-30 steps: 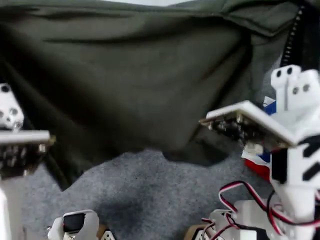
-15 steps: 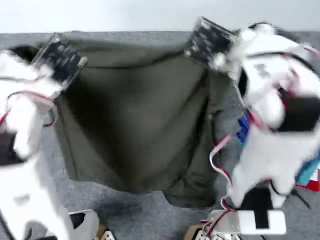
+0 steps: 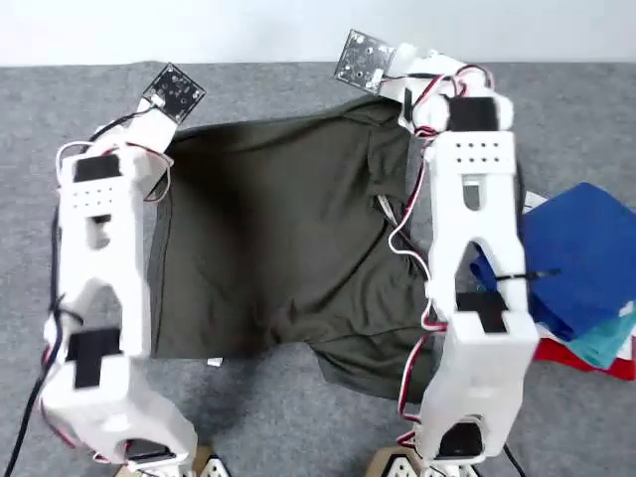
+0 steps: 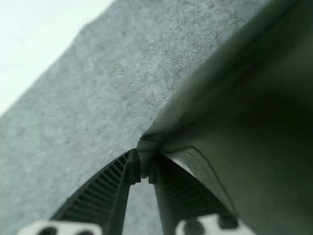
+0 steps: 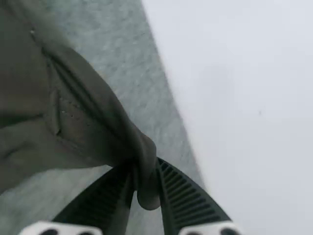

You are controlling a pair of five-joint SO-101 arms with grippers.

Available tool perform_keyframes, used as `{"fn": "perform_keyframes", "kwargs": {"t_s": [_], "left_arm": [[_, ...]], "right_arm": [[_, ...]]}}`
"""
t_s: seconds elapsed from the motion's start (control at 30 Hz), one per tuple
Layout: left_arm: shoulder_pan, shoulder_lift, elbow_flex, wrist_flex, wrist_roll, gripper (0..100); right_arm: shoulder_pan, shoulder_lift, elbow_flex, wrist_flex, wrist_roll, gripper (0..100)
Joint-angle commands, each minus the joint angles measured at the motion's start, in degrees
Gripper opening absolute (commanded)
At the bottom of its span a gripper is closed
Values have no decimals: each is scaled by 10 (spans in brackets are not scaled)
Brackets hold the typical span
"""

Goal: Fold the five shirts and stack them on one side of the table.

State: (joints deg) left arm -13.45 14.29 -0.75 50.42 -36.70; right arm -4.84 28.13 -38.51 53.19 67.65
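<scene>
The counter (image 3: 268, 417) has a grey, felt-like surface, and a plain white band (image 3: 248, 30) runs along the counter's far edge.

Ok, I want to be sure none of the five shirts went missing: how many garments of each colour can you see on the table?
olive green shirt: 1
blue shirt: 1
teal garment: 1
red garment: 1
Total: 4 in sight; the pile under the blue shirt may hide another.
</scene>
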Motion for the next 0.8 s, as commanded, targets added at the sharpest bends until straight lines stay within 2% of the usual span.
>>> {"fn": "perform_keyframes", "kwargs": {"t_s": [0.0,0.17,0.33,0.5,0.6,0.77], "left_arm": [[-2,82,-116,-18,25,5],[-6,182,-291,8,45,5],[2,256,-442,149,43,5],[5,324,-534,268,26,5],[5,364,-573,302,-5,5],[3,414,-632,353,-9,5]], "right_arm": [[1,38,-4,-140,37,11],[-5,79,-4,-271,64,11],[-8,87,-1,-276,81,11],[-5,151,-4,-289,108,11],[8,220,-4,-363,126,11],[27,296,-4,-487,149,11]]}}
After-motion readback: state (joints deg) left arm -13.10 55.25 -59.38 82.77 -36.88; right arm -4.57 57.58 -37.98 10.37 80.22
